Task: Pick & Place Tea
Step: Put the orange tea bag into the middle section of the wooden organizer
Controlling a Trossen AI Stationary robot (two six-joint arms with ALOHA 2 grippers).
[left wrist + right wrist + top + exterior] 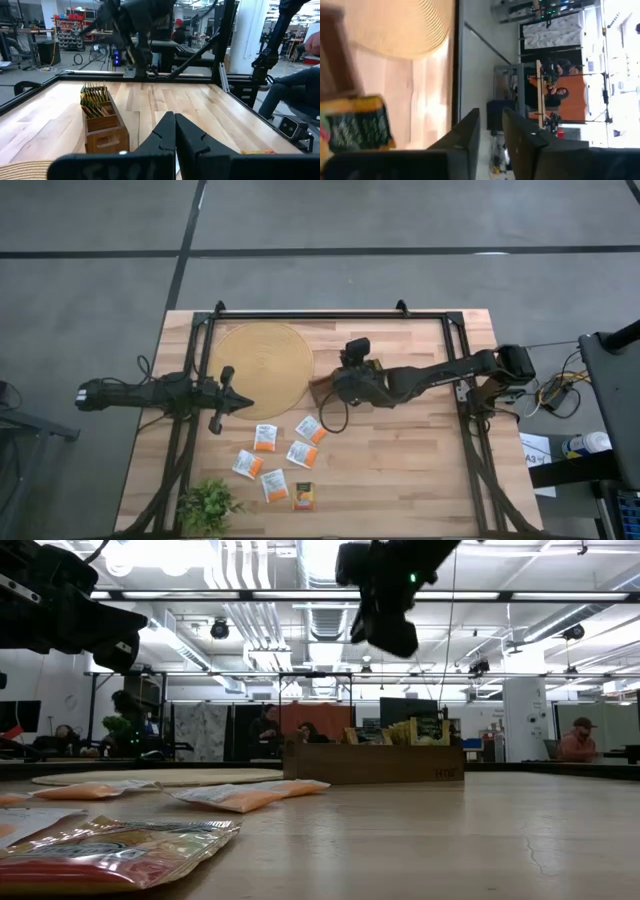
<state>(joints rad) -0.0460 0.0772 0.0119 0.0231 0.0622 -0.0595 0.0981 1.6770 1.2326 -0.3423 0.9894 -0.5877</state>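
Observation:
Several tea sachets lie flat on the near middle of the table, among them white-and-orange ones (pixel 265 437) (pixel 302 453) and an orange one (pixel 303 496). More dark green and yellow sachets (pixel 95 97) stand on edge in the wooden tray (pixel 102 125). The tray sits mid-table beside a round woven mat (pixel 262 367). My right gripper (pixel 335 385) hovers above the tray (pixel 375 762). In the right wrist view its fingers (pixel 491 117) stand a little apart with nothing between them. My left gripper (pixel 240 402) waits shut at the left, clear of the table.
A small leafy plant (pixel 208 505) stands at the near left corner. A black frame (pixel 330 313) runs along the table's far edge and down both sides. Bare wood lies to the right of the sachets. People show in the room behind the table.

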